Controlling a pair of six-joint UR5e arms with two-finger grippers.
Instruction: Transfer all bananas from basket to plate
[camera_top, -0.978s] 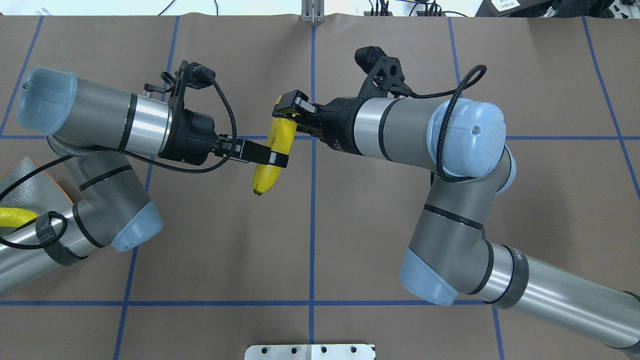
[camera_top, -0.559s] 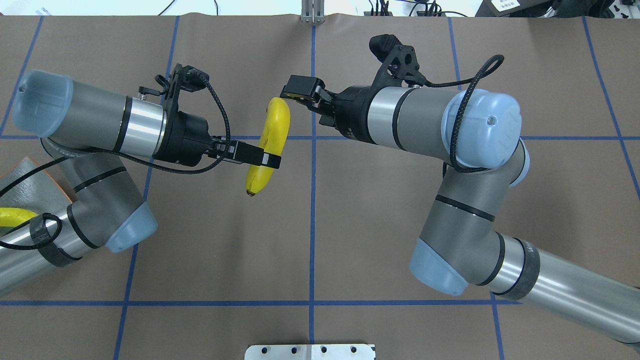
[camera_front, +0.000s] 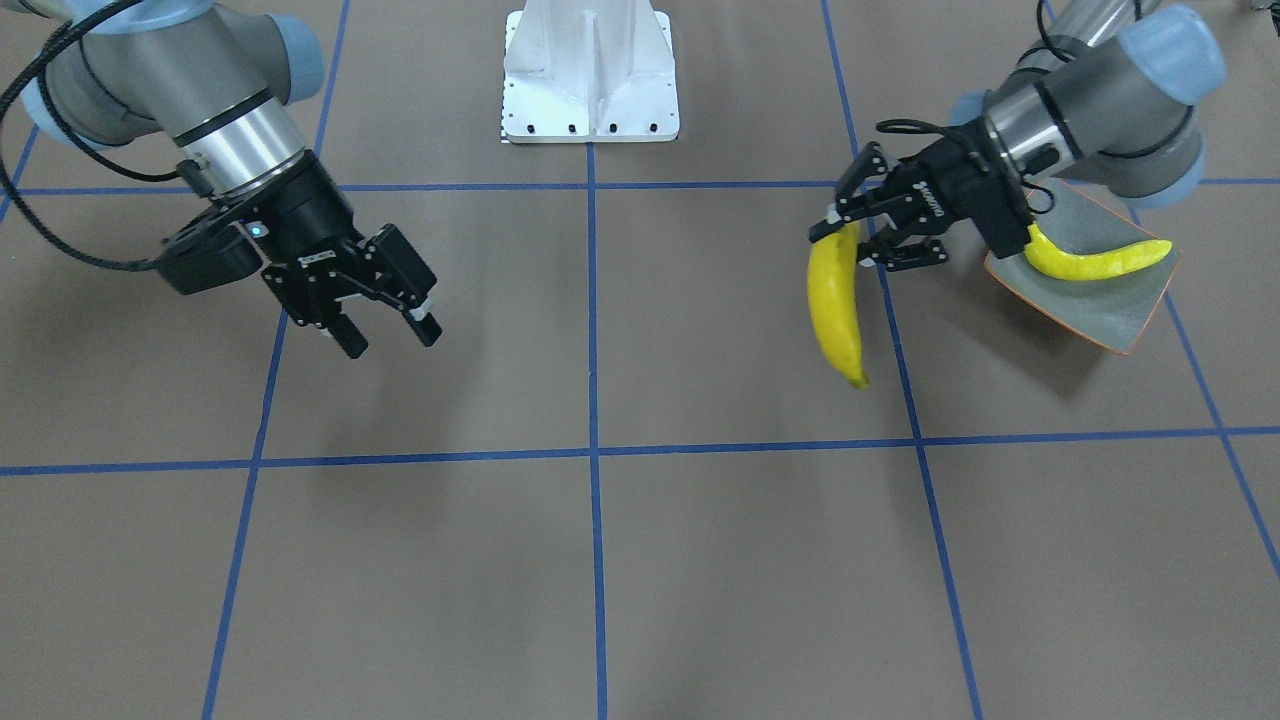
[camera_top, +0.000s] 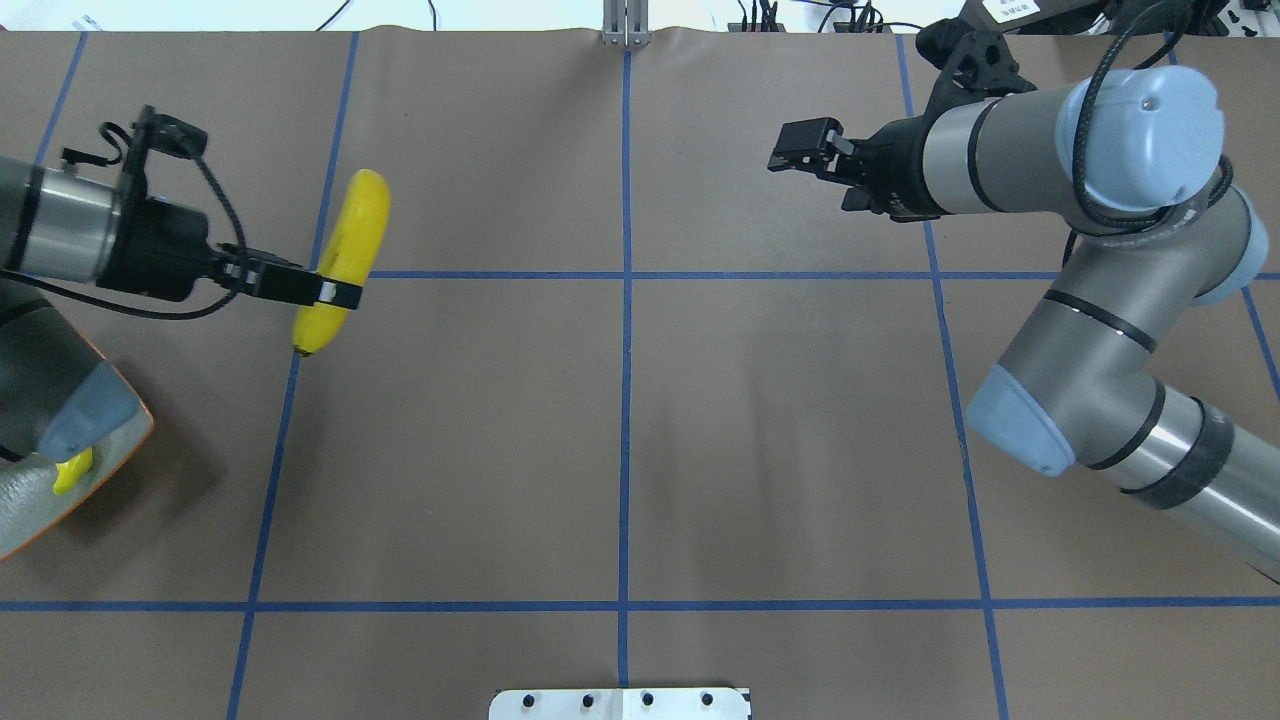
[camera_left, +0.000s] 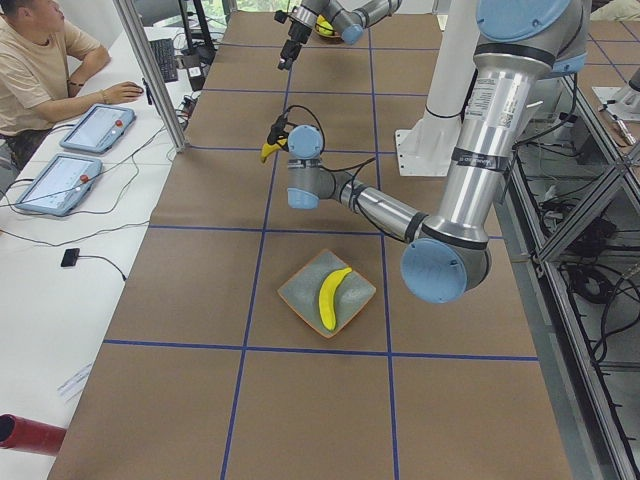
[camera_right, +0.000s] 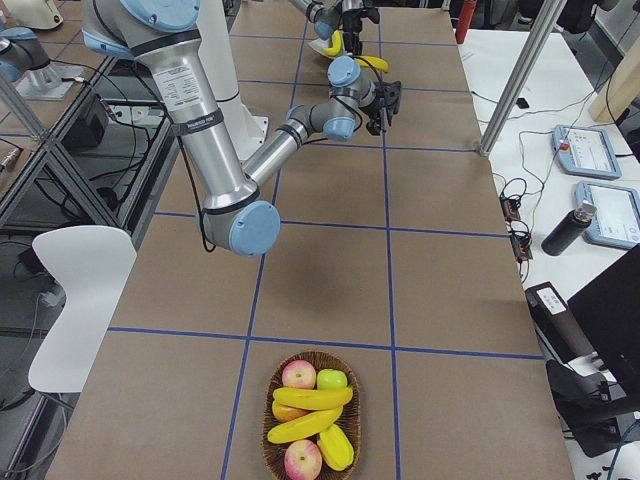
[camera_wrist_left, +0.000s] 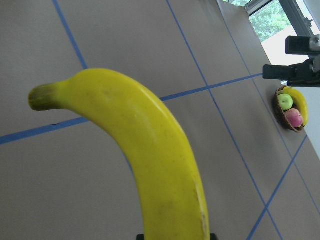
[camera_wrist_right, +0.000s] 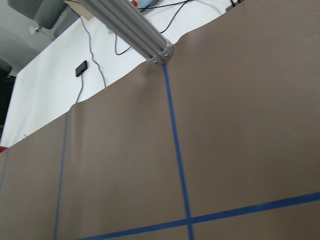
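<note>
From the front-facing camera I see the left gripper (camera_front: 862, 238), right of centre, clamped near one end of a glossy yellow banana (camera_front: 838, 300). The rest of its curve runs down the frame from the fingers, above the brown paper table (camera_front: 600, 560). Just to the right, the squarish grey-green plate (camera_front: 1120, 310) with its thin orange rim carries a second banana (camera_front: 1095, 262). At the frame's left the right gripper (camera_front: 390, 338) holds nothing, its jaws spread wide. Overhead, the held banana lies across the closed left fingers at the left edge of the frame — the plate is only a corner at lower left, mostly under the arm. The left side camera shows the whole plate, with the curved second banana lying diagonally in it. The right side camera shows the woven basket (camera_right: 352, 395), at bottom centre, with two bananas (camera_right: 312, 398) among round red and green fruit. The left wrist camera is filled by the smooth held banana — the right wrist camera shows mostly paper and blue tape lines.
</note>
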